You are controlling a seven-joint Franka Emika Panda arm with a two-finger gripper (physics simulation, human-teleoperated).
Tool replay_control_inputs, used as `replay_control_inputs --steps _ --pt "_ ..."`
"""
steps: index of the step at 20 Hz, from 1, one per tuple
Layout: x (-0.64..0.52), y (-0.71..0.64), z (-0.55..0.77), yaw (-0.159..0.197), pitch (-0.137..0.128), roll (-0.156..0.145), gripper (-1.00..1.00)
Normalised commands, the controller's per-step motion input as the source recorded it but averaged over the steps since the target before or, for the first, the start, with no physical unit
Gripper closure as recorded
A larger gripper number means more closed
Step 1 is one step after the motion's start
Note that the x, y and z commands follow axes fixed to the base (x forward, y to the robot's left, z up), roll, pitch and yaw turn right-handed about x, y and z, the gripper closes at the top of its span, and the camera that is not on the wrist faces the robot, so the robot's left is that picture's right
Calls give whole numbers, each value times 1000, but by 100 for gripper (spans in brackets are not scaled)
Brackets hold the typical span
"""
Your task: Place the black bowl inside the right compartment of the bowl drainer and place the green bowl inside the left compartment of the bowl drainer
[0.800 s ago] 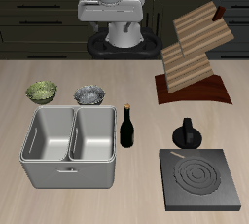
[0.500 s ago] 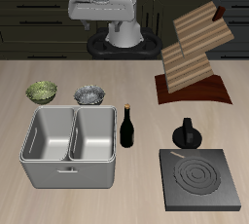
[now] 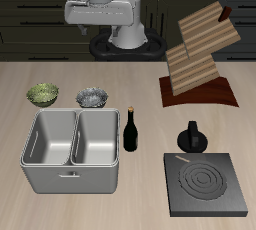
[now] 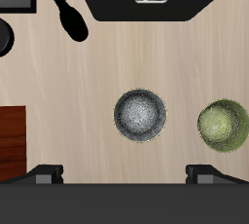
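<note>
The black bowl stands just behind the bowl drainer, and the green bowl sits beside it. Both bowls are on the table, outside the drainer's two basins, which hold nothing. My gripper hangs high above the table's back, well clear of the bowls. The wrist view looks straight down on the black bowl and the green bowl, with the drainer's back wall beyond. My gripper is open and its fingertips are wide apart and hold nothing.
A dark bottle stands upright close beside the drainer. A wooden rack stands on a brown mat farther back. A black stove knob sits behind a dark stove plate near the front edge.
The arm's hand has slid sideways toward the side above the bowls and come down a little. Nothing on the table has moved.
</note>
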Motion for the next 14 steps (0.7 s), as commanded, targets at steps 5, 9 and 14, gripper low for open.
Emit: replay_control_inputs --steps 5,9,14 --pt "329 -33 -298 23 25 -14 -100" --pt "193 37 -299 -6 14 -14 -100" --pt "124 175 -343 -10 22 25 -100"
